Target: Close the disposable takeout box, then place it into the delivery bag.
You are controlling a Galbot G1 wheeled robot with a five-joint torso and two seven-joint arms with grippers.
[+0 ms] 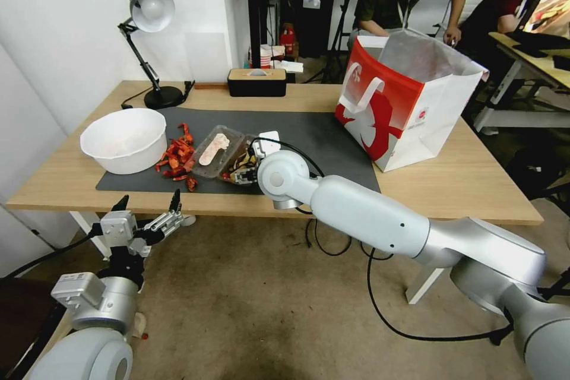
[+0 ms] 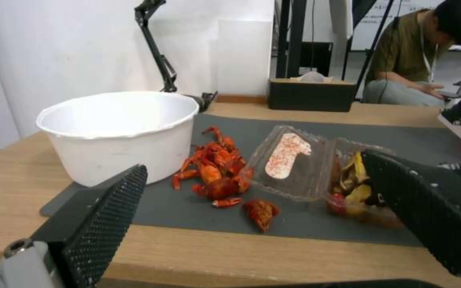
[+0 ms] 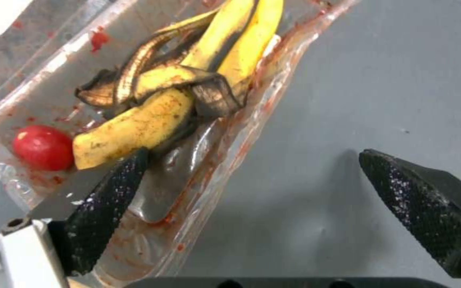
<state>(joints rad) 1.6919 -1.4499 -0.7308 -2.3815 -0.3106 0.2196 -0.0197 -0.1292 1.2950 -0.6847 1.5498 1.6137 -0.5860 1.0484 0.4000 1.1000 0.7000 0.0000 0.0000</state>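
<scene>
Lab: camera stands [image 1: 341,24], desks [image 1: 528,65]

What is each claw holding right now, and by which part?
Nothing. The right claw is open, one finger over the takeout box and one outside its edge. The left claw is open in front of the table edge.

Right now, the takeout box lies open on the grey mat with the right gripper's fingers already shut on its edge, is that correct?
Not quite: the right gripper is open, fingers straddling the edge of the open takeout box on the grey mat, as the right wrist view shows.
</scene>
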